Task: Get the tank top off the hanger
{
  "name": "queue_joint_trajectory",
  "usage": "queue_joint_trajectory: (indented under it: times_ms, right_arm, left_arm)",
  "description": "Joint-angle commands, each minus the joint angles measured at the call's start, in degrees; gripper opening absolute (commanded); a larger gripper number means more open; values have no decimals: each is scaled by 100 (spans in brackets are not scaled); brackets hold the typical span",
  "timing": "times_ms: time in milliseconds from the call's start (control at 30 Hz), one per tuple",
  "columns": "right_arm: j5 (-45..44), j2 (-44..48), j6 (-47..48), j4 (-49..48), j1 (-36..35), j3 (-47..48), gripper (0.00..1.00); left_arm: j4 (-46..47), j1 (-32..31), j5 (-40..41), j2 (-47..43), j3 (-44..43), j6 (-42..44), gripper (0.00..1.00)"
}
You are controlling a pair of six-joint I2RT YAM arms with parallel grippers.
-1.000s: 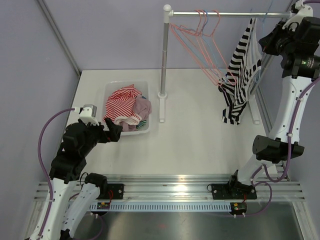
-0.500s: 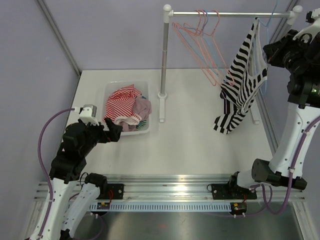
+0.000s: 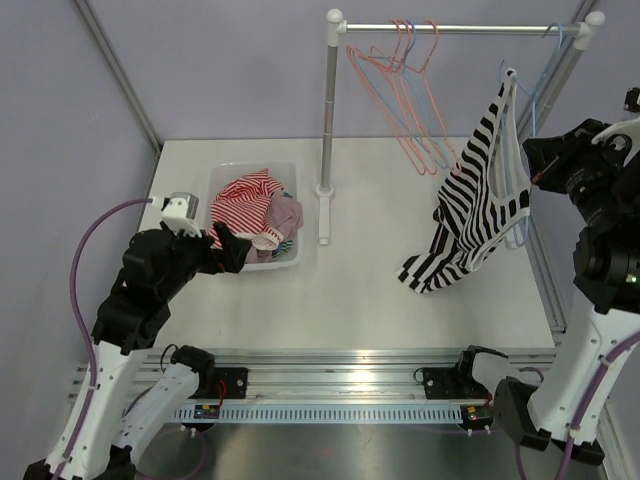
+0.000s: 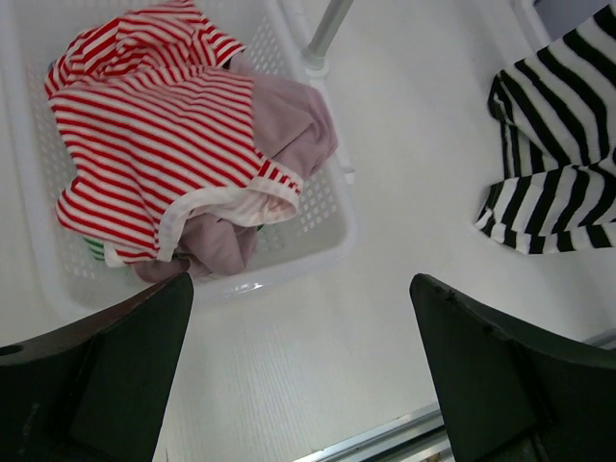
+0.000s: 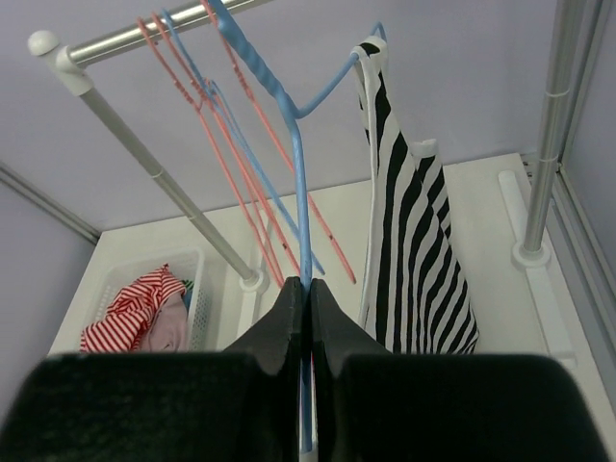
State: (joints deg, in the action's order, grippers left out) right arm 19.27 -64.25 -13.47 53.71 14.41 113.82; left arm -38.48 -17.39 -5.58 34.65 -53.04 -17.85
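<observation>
The black-and-white striped tank top [image 3: 470, 215] hangs from a thin blue hanger [image 3: 524, 100] at the right end of the rack. Its hem trails just above the table. My right gripper [image 3: 538, 158] is shut on the hanger's free shoulder. In the right wrist view the blue hanger [image 5: 297, 183] runs straight up out of the gripper [image 5: 309, 284], and the tank top [image 5: 419, 250] drapes to its right. Whether the hook still rests on the rail [image 3: 450, 29] I cannot tell. My left gripper [image 3: 228, 250] is open beside the basket, nothing between its fingers [image 4: 481, 366].
A white basket [image 3: 222, 180] at the left holds red-striped and pink clothes [image 4: 164, 125]. Several pink and blue empty hangers [image 3: 400, 90] hang on the rail. The rack's post [image 3: 328, 110] stands mid-table, with its right post [image 5: 553, 135] close to my right arm.
My right arm has swung toward the near edge with the hanger, and the tank top has tilted and drifted left. My left arm has risen slightly, jaws still open.
</observation>
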Motion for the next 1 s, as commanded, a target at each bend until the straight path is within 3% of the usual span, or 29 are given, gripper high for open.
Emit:
queue_joint_trajectory:
  times_ms: [0,400,567,800,967]
  right_arm:
    - [209,640,-234,-133,9,-132,0]
    - [1192,1371,-638,183,-184,307,0]
    - [1763,1292,-806,35,-640,431,0]
    - [2687,1239,-1385,-721,-1046,-263,0]
    - [3118,1230,-1806,-1292,-1125,-606,0]
  left_arm:
    - [227,-291,-13,268,-838,18,99]
    - [524,-2242,84,1658,-3597,633,99]
    - [1359,-2805,215,2036,-3784,818,99]
    - [2441,-3402,532,2625,-3749,896,99]
    - [2696,-3991,1260,3064,-3951,1151,99]
